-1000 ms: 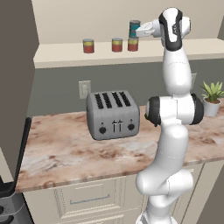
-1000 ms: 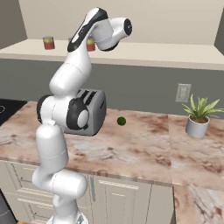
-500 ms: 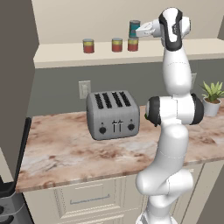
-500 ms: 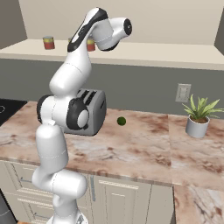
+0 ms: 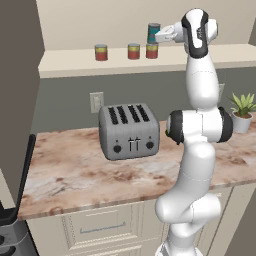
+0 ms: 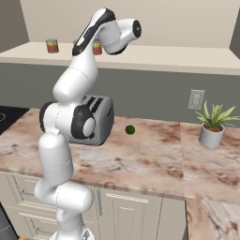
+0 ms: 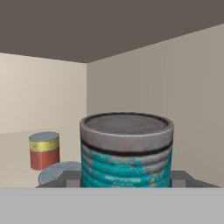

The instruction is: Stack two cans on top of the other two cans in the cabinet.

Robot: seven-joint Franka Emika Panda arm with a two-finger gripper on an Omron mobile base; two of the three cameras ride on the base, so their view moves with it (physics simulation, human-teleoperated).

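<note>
— How were we posed?
— We reached high and level into the cabinet (image 5: 75,62), our gripper (image 5: 159,36) clamped on the teal can (image 5: 153,33), which sat directly above a red can (image 5: 152,51) near the shelf's front edge.
— Any room?
— Two more red cans (image 5: 117,52) stood leftward; the shelf beyond them lay bare.

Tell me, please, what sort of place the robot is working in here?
A kitchen, rendered rather than real: a toaster on a marble-look counter, cream drawer fronts below, and small cans on a shelf above.
</note>
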